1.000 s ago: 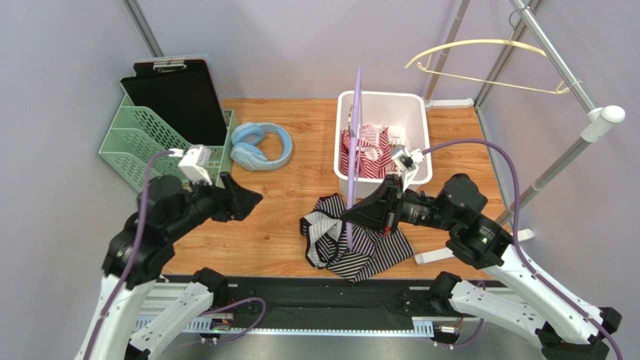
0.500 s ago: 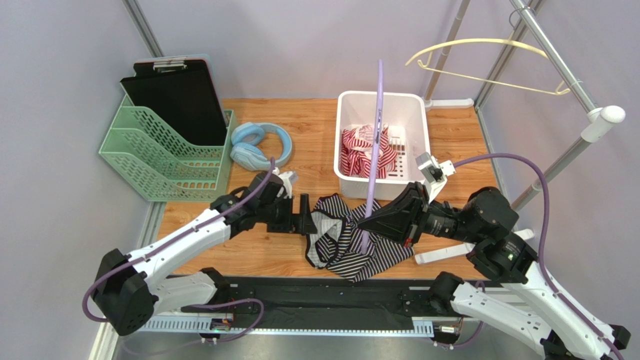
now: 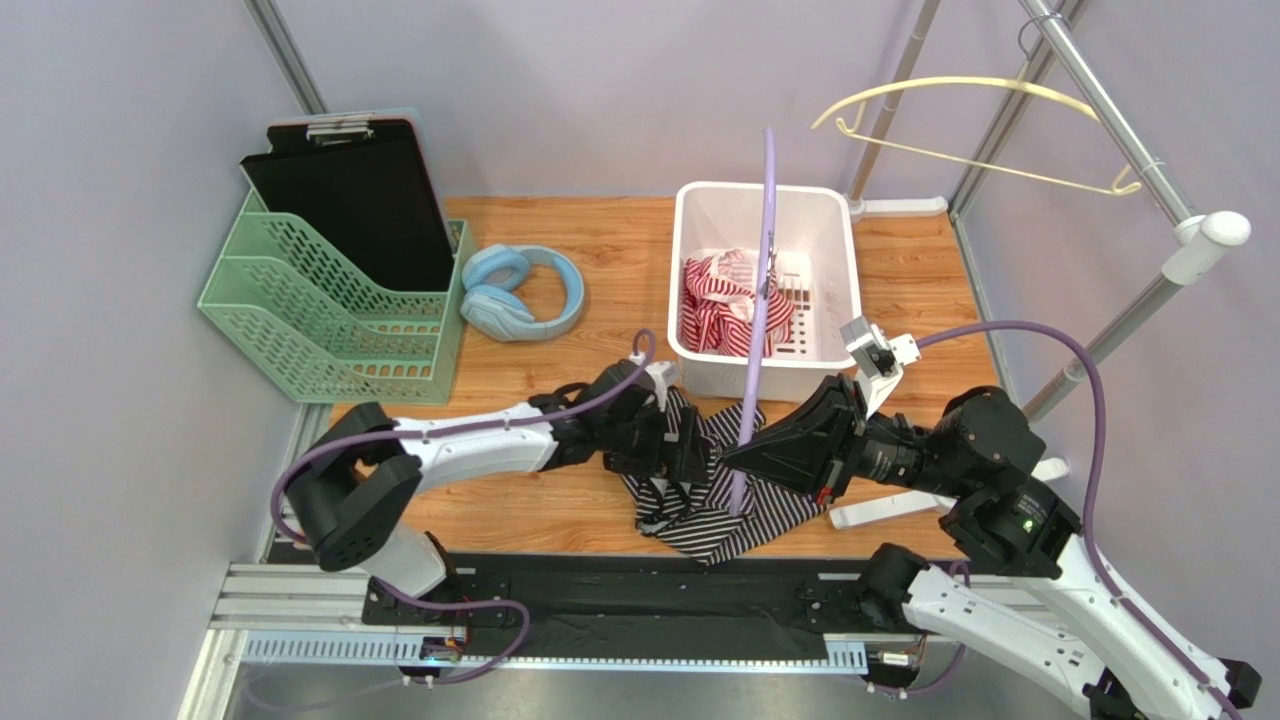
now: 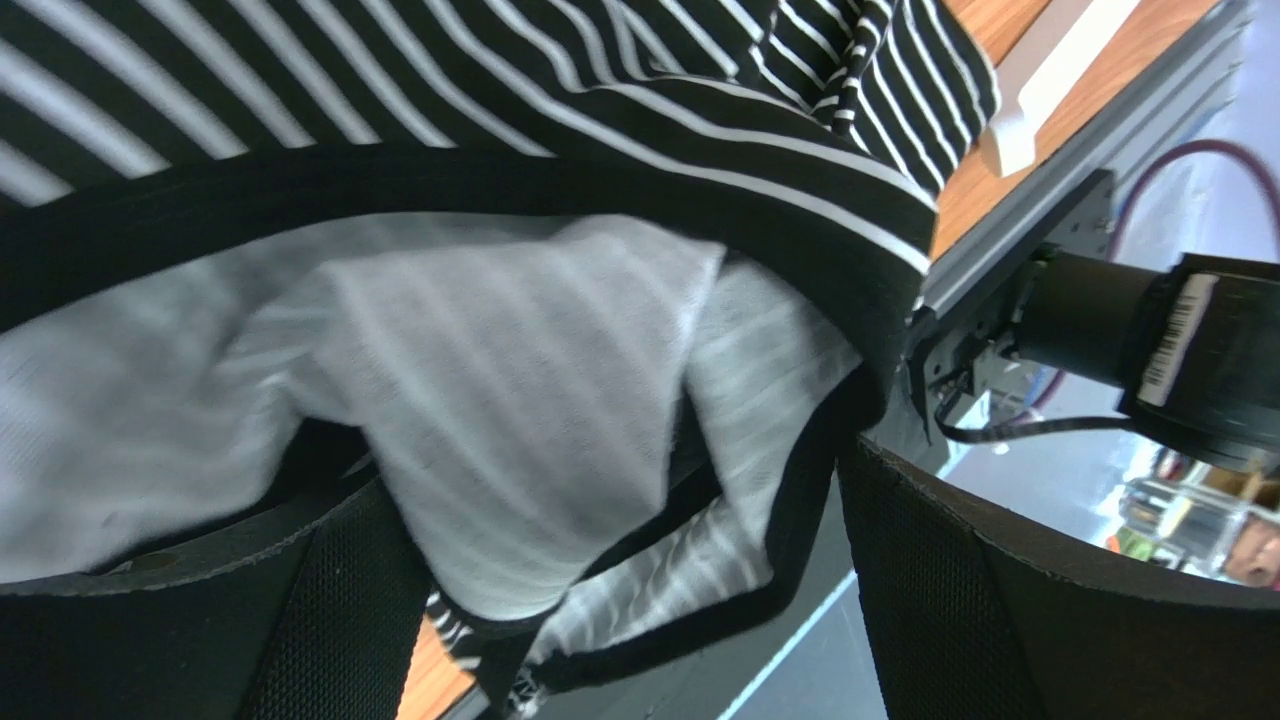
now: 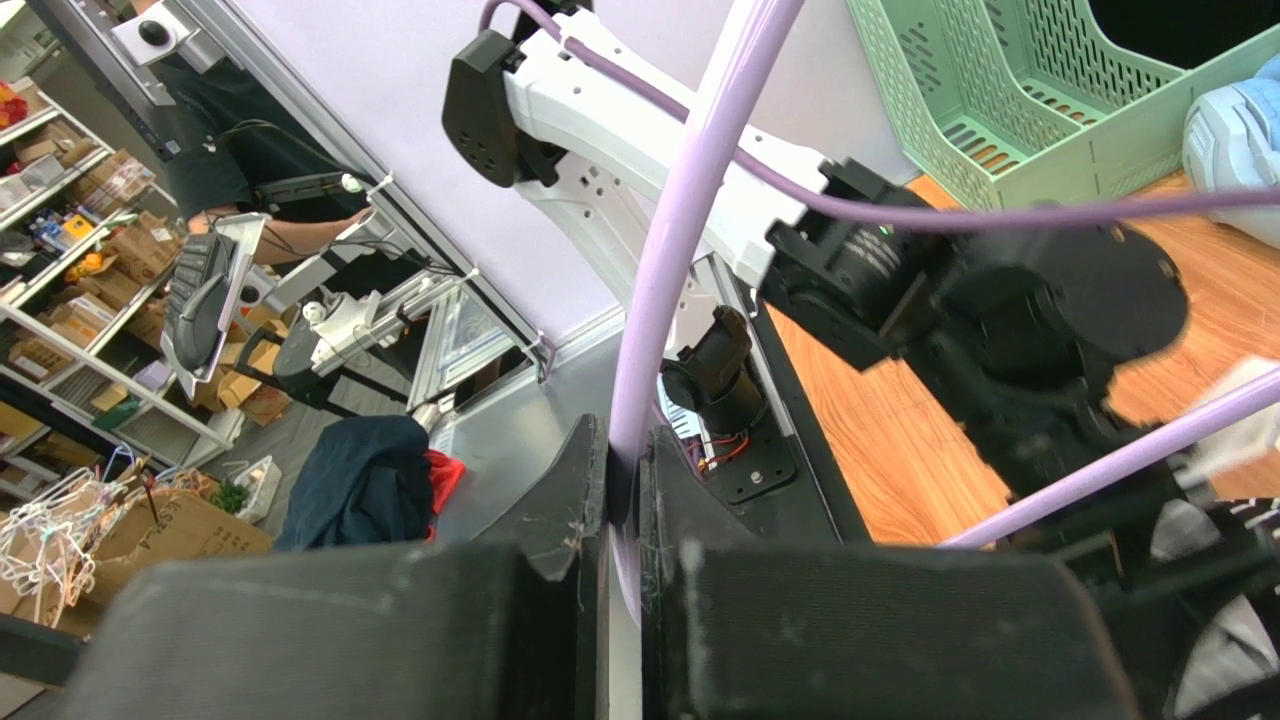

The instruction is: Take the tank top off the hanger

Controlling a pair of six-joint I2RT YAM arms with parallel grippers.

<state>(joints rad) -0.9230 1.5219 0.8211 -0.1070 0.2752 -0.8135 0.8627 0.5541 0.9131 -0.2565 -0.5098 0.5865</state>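
- Well to the left of the white bin (image 3: 679,278), the green file tray (image 3: 323,308) and the blue headphones (image 3: 519,290) are clear of the work.
- The left gripper (image 3: 679,446) is just in front of the bin's near-left corner, pushed into the striped tank top (image 3: 706,492). In its wrist view the jaws stand wide apart, with the black-bound edge and pale inner side of the cloth (image 4: 526,390) lying between them, not pinched.
- The tank top lies heaped on the worktop (image 3: 601,240) directly in front of the bin. It is below the lavender hanger (image 3: 760,270), already off it.
- The hanger is held high above the worktop, with one end over the bin and the other above the cloth.
- The right gripper (image 3: 747,450) is in front of the bin, toward its right side. Its jaws are clamped tight on the hanger's rod (image 5: 676,255).
- To do this step well, the left jaws should probably close on the thick bound edge rather than a loose fold.
- They should then draw the cloth away from the bin while the right arm holds the hanger steady.
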